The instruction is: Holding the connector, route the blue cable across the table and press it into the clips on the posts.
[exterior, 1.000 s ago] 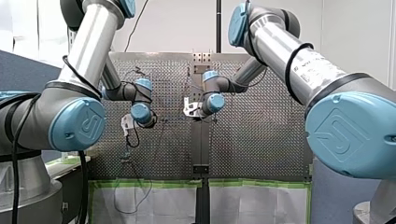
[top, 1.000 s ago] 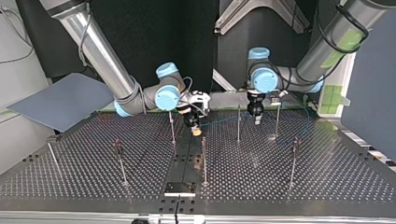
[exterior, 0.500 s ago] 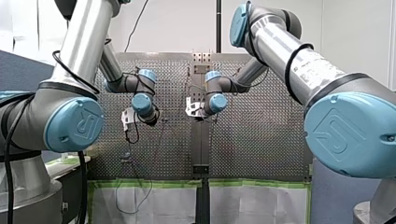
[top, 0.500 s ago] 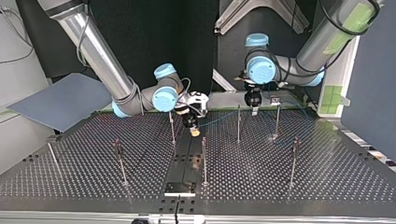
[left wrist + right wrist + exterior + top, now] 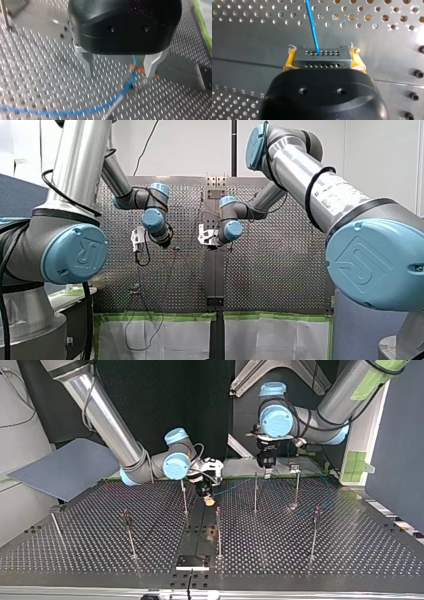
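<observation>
My right gripper (image 5: 323, 58) is clamped on the grey connector (image 5: 322, 56), with its yellow pads (image 5: 289, 61) pressed against both ends. Two rows of small holes show on the connector's face. The blue cable (image 5: 312, 25) leaves it straight ahead of the fingers, over the perforated table (image 5: 249, 45). Numerals stamped into the table beside the gripper's body are too blurred to read.

My left gripper (image 5: 117, 68) stands wide open and holds nothing. The cable runs under it between the metal fingers (image 5: 85, 62), close to one of them, where a small orange part (image 5: 140, 70) sits. From there it curves away across the holes.

In the top view the right gripper hangs just left of centre. The left gripper is at upper centre-right, just beside the top of a post (image 5: 255, 492), and the cable shows faintly between them. In the front view the print on my right arm (image 5: 340, 190) is too small to read.
</observation>
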Tool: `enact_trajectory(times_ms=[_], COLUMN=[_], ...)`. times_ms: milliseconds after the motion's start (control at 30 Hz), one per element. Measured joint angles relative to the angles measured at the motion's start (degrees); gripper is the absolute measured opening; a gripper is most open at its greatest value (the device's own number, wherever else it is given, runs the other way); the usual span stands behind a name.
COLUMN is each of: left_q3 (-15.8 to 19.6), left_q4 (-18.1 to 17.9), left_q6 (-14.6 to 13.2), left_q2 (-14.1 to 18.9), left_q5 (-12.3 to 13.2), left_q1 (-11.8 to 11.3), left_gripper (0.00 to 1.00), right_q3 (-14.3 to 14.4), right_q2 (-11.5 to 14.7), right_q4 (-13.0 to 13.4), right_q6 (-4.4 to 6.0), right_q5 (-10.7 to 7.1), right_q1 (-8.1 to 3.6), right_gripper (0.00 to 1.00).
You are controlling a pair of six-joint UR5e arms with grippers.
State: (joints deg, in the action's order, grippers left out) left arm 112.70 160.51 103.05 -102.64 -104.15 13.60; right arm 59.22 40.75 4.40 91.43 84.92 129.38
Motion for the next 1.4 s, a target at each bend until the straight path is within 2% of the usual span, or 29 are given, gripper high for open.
enact_trajectory(times_ms=[100, 233, 367, 533, 667, 867, 1200, 1400], left_q3=[0.1, 0.0, -1.6, -3.8, -5.0, -5.4, -7.2, -8.0], left_q4=[-0.9, -2.4, -4.5, -5.6, -5.3, -4.7, -6.4, -6.3], left_q6=[0.8, 2.3, 3.8, 4.0, 4.1, 4.2, 3.9, 4.0], left_q2=[1.3, 1.6, -0.1, -2.3, -4.1, -4.9, -9.2, -9.9], left_q5=[0.7, 0.2, -1.1, -2.1, -3.3, -5.2, -5.1, -6.0], left_q1=[1.3, 3.1, 5.3, 7.2, 7.6, 7.4, 8.4, 8.4], left_gripper=[1.00, 1.00, 1.00, 1.00, 1.00, 1.00, 1.00, 1.00], right_q3=[0.0, 0.0, 0.0, 0.0, 0.0, 0.0, 0.0, 0.0], right_q2=[0.0, 0.0, 0.0, 0.0, 0.0, 0.0, 0.0, 0.0], right_q4=[0.0, 0.0, 0.0, 0.1, 0.1, 0.1, 0.1, 0.1], right_q6=[0.23, 0.32, 0.34, 0.35, 0.37, 0.42, 0.44, 0.44], right_q5=[-0.01, -0.01, -0.20, -0.26, -0.27, -0.27, -0.27, -0.27], right_q1=[-0.25, -0.36, -0.38, -0.40, -0.48, -0.64, -0.70, -0.73], right_gripper=[0.00, 0.00, 0.00, 0.00, 0.00, 0.00, 0.00, 0.00])
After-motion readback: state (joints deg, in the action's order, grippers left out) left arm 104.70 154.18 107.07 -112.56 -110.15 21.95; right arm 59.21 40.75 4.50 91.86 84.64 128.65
